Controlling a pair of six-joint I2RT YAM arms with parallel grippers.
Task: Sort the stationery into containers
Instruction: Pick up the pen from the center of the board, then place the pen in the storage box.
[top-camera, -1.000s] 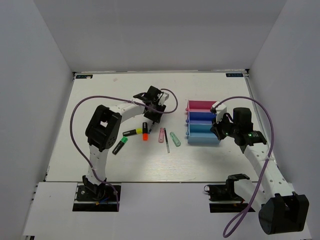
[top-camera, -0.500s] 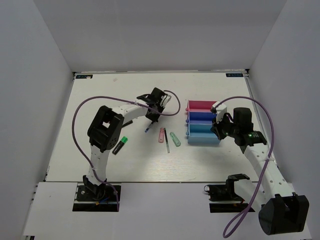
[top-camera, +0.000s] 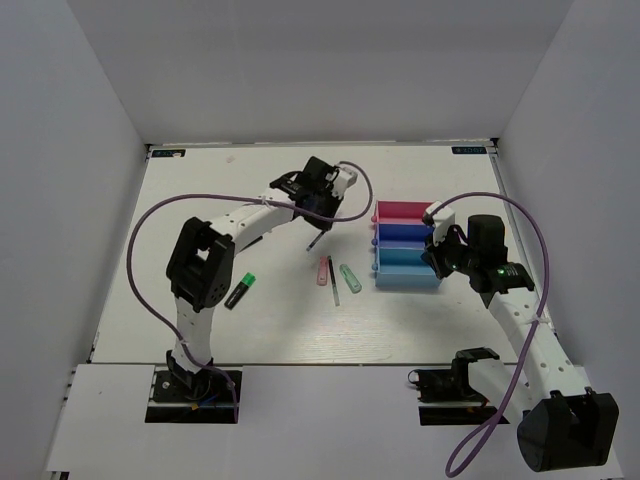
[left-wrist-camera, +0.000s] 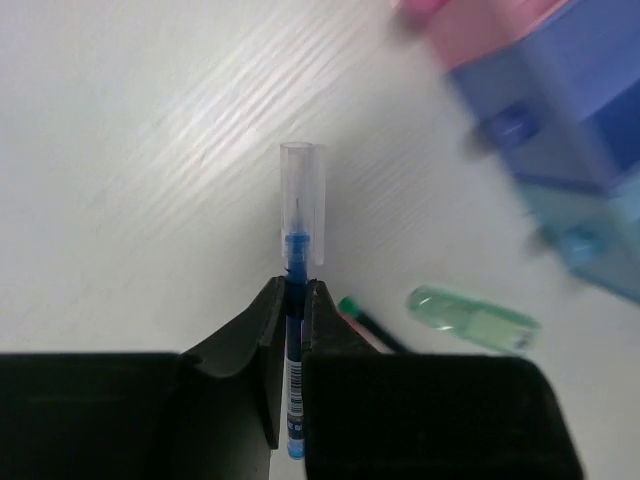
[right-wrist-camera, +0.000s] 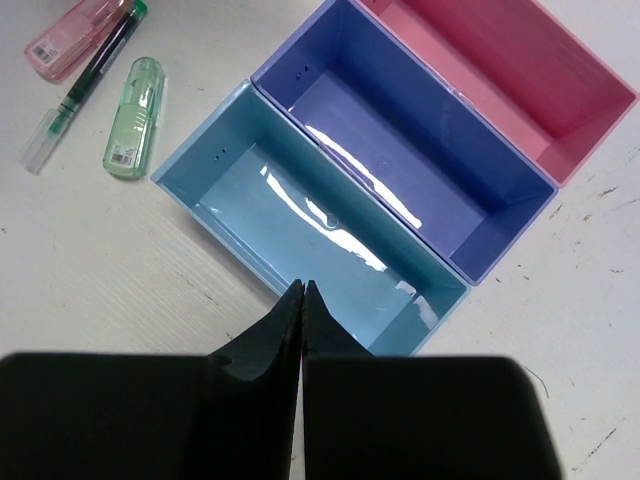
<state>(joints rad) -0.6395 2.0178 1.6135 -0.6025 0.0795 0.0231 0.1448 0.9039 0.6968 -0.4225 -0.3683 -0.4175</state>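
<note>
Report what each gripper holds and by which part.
Left gripper pinches the blue pen on its barrel, just behind the clear cap, which sticks out ahead. Right gripper is shut and holds nothing.

White table (top-camera: 200, 190), green-black marker (top-camera: 240, 290), pink marker (top-camera: 323, 271), thin pen (top-camera: 334, 285), pale green marker (top-camera: 349, 277), three seemingly joined trays (top-camera: 405, 232)

L gripper (left-wrist-camera: 295, 292)→trays (top-camera: 398, 204): bare table btwn | green marker (top-camera: 349, 278) left of lt-blue tray (top-camera: 400, 270) | R gripper (right-wrist-camera: 302, 290) over its right end
</note>
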